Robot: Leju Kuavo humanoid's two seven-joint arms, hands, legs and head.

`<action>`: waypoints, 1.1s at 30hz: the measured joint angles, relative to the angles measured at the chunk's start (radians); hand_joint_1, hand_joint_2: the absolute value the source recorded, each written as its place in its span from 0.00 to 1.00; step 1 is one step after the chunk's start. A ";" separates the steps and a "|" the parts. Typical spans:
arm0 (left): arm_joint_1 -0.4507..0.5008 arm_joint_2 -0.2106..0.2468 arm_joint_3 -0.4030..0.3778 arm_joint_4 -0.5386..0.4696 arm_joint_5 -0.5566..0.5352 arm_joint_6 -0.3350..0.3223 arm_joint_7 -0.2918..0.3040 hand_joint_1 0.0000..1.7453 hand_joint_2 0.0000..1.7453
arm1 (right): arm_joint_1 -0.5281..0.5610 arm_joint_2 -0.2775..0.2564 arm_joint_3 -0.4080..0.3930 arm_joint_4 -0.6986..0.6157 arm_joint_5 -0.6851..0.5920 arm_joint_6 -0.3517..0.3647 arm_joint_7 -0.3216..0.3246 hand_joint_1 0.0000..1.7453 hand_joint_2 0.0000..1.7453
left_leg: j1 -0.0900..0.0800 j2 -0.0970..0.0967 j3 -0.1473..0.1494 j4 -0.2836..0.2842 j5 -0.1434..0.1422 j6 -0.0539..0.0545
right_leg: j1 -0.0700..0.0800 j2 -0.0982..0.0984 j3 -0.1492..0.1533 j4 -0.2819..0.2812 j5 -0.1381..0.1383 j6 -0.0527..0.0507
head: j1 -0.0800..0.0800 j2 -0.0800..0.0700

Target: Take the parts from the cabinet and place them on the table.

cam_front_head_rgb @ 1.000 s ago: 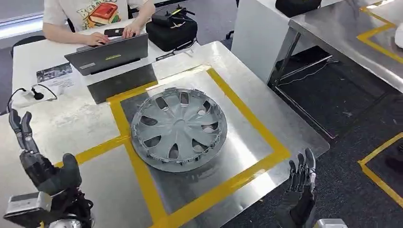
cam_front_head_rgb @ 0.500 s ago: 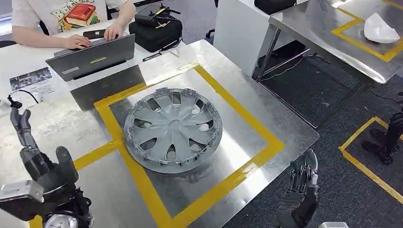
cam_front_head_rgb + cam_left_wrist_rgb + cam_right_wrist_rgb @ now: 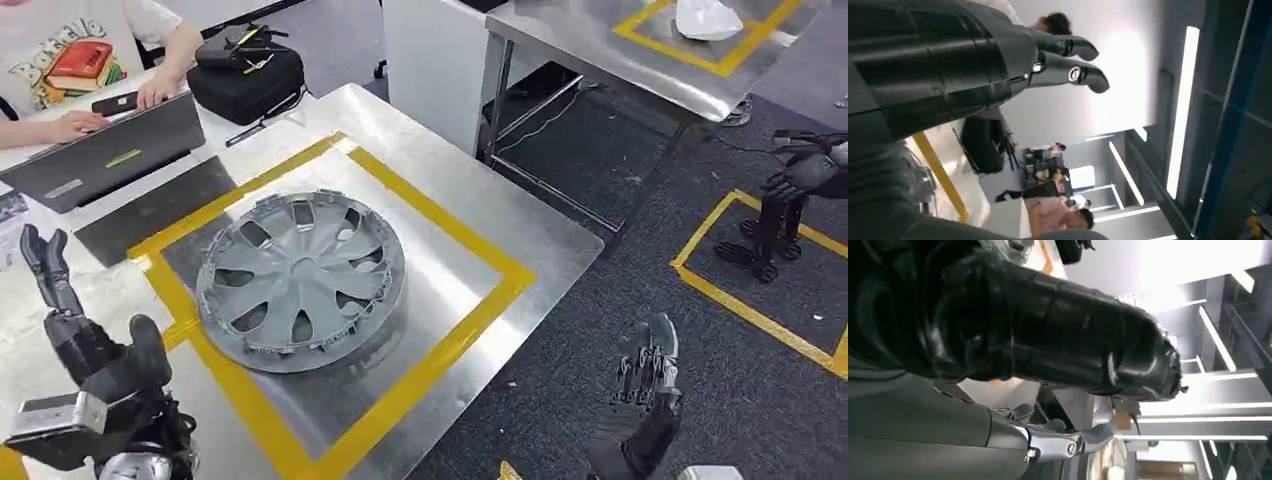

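Grey wheel cover (image 3: pixel 301 279) lies flat on the worktop (image 3: pixel 470 215), inside the yellow tape frame (image 3: pixel 452 232). Left hand (image 3: pixel 85 345) and right hand (image 3: pixel 640 405), either side of the cover, are spread and empty.

The person's shirt (image 3: pixel 70 45) bears a partly cut-off word, seemingly "Bottle".

A person (image 3: pixel 60 60) types at a laptop (image 3: pixel 100 150) beside a black case (image 3: pixel 245 80). A white object (image 3: pixel 708 18) lies on a further bench (image 3: pixel 600 55).
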 joint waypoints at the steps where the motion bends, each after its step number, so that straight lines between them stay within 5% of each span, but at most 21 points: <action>1: 0.003 0.002 0.000 0.000 -0.002 0.000 -0.003 0.00 0.00 | -0.002 0.000 0.000 0.000 0.005 0.000 0.003 0.00 0.00 | -0.001 -0.014 -0.039 0.079 -0.029 -0.002 | 0.002 0.006 -0.001 0.000 -0.002 -0.003 | -0.013 0.000; 3: 0.006 0.003 -0.002 0.000 -0.010 0.000 -0.008 0.00 0.00 | -0.001 0.001 0.000 0.000 0.014 0.000 0.009 0.00 0.00 | -0.002 -0.023 -0.093 0.172 -0.042 -0.003 | 0.006 0.018 0.000 0.003 -0.005 -0.007 | -0.021 0.000; 4: 0.006 0.003 -0.002 0.000 -0.014 0.001 -0.009 0.00 0.00 | -0.001 0.001 0.000 0.000 0.018 0.000 0.011 0.00 0.00 | -0.003 -0.023 -0.088 0.147 -0.010 -0.001 | 0.006 0.026 0.001 0.007 -0.008 -0.007 | -0.023 0.000; 6: 0.006 0.003 -0.003 0.000 -0.019 0.002 -0.010 0.00 0.00 | -0.001 0.003 0.000 0.000 0.024 0.000 0.014 0.00 0.00 | -0.001 -0.023 -0.021 -0.014 0.089 0.001 | 0.004 0.041 0.007 0.015 -0.017 0.000 | -0.033 0.000; 7: 0.006 0.003 -0.004 0.000 -0.021 0.003 -0.010 0.00 0.00 | -0.001 0.003 0.000 0.000 0.025 0.000 0.014 0.00 0.00 | 0.000 -0.024 0.011 -0.091 0.115 0.003 | 0.002 0.045 0.008 0.021 -0.024 0.005 | -0.040 0.000; 8: 0.005 0.003 -0.005 0.000 -0.022 0.003 -0.010 0.00 0.00 | -0.002 0.003 0.000 0.000 0.026 0.000 0.016 0.00 0.00 | -0.002 -0.029 0.020 -0.103 0.093 0.003 | 0.010 0.049 0.003 0.027 -0.029 0.014 | -0.046 0.000; 10: 0.006 0.003 -0.005 -0.003 -0.023 0.004 -0.011 0.00 0.00 | -0.003 0.003 0.000 0.000 0.026 0.000 0.016 0.00 0.00 | -0.004 -0.031 0.031 -0.116 0.094 0.012 | 0.007 0.054 -0.007 0.034 -0.027 0.025 | -0.042 0.000; 12: 0.006 0.003 -0.006 -0.003 -0.023 0.004 -0.010 0.00 0.00 | -0.002 0.003 0.000 0.000 0.026 0.000 0.017 0.00 0.00 | -0.003 -0.032 0.032 -0.119 0.098 0.011 | 0.009 0.053 -0.007 0.033 -0.020 -0.002 | -0.036 0.000; 15: 0.005 0.003 -0.007 -0.003 -0.024 0.004 -0.011 0.00 0.00 | -0.004 0.003 0.000 0.000 0.028 0.000 0.018 0.00 0.00 | -0.004 -0.033 0.033 -0.120 0.097 0.013 | 0.010 0.053 0.000 0.019 -0.019 -0.008 | -0.015 0.000; 16: 0.005 0.003 -0.008 -0.003 -0.026 0.005 -0.012 0.00 0.00 | -0.004 0.003 0.000 0.000 0.028 0.000 0.018 0.00 0.00 | -0.005 -0.032 0.033 -0.120 0.096 0.016 | 0.010 0.053 0.001 0.016 -0.019 -0.005 | -0.009 0.000; 19: 0.005 0.004 -0.009 -0.003 -0.034 0.005 -0.015 0.00 0.00 | -0.004 0.003 0.000 0.000 0.028 0.000 0.022 0.00 0.00 | -0.008 -0.032 0.033 -0.120 0.097 0.023 | 0.005 0.053 0.001 0.009 -0.017 0.036 | -0.005 0.000; 26: 0.003 0.004 -0.011 -0.003 -0.040 0.005 0.010 0.00 0.00 | -0.004 0.005 0.000 0.000 0.032 0.000 0.025 0.00 0.00 | -0.014 -0.031 0.030 -0.127 0.112 0.051 | -0.002 0.054 0.003 -0.003 0.002 0.064 | -0.014 0.000; 28: 0.001 0.003 -0.012 -0.004 -0.041 0.005 0.010 0.00 0.00 | -0.003 0.005 0.000 0.000 0.034 0.000 0.025 0.00 0.00 | -0.008 -0.023 0.033 -0.147 0.129 0.063 | -0.001 0.044 -0.028 0.044 -0.049 0.061 | -0.006 0.000; 31: 0.002 0.004 -0.012 -0.004 -0.041 0.005 0.012 0.00 0.00 | -0.001 0.004 0.000 0.000 0.035 0.000 0.025 0.00 0.00 | -0.013 -0.019 0.018 -0.147 0.137 0.068 | -0.005 0.040 -0.106 0.269 -0.169 0.062 | 0.008 0.000; 33: 0.002 0.003 -0.012 -0.003 -0.041 0.005 0.012 0.00 0.00 | 0.000 0.004 0.000 0.000 0.035 0.000 0.025 0.00 0.00 | -0.016 -0.017 0.009 -0.144 0.144 0.065 | -0.008 0.038 -0.102 0.296 -0.161 0.064 | 0.010 0.000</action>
